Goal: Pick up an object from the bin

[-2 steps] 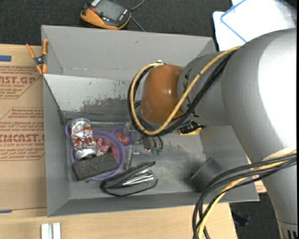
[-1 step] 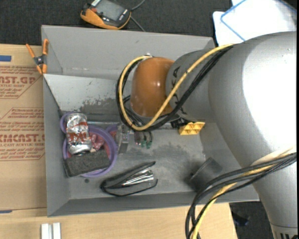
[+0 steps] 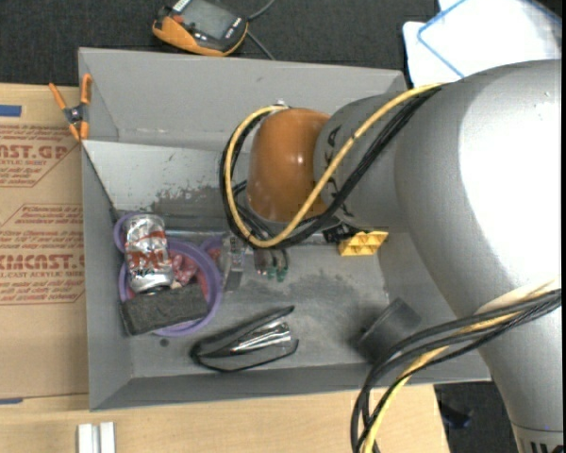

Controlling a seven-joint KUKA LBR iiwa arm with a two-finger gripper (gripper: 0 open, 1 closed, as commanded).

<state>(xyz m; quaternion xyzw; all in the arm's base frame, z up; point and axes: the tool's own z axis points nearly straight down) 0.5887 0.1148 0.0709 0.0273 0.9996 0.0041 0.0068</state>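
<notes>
My pincer (image 3: pixel 253 262) hangs low over the middle of the grey metal bin (image 3: pixel 170 102), under the orange cover (image 3: pixel 283 163) on my wrist, with my broad silver arm (image 3: pixel 491 206) reaching in from the right. Yellow and black cables (image 3: pixel 234 182) loop round the left of the cover. From this angle the cover and cables hide much of the pincer, so I cannot tell whether it is spread or pressed together, or whether it touches the bin floor. The things nearest to it lie in a small heap just to its left. A purple ring (image 3: pixel 210 274) comes closest, its right edge just beside the pincer. Inside the ring lie a pink-red piece (image 3: pixel 183 268) and a crushed silver-and-red drinks can (image 3: pixel 147 245). A dark grey spongy block (image 3: pixel 163 313) lies at the near side of the heap, overlapping the ring. Nearer still, towards the near wall and apart from the pincer, lies a long black looped thing with a shiny silver middle (image 3: pixel 245 342). To the right of the pincer a small yellow block (image 3: pixel 363 243) lies close under my arm. A dark cylinder (image 3: pixel 387 328) stands in the near right part of the bin, well apart from the heap.
</notes>
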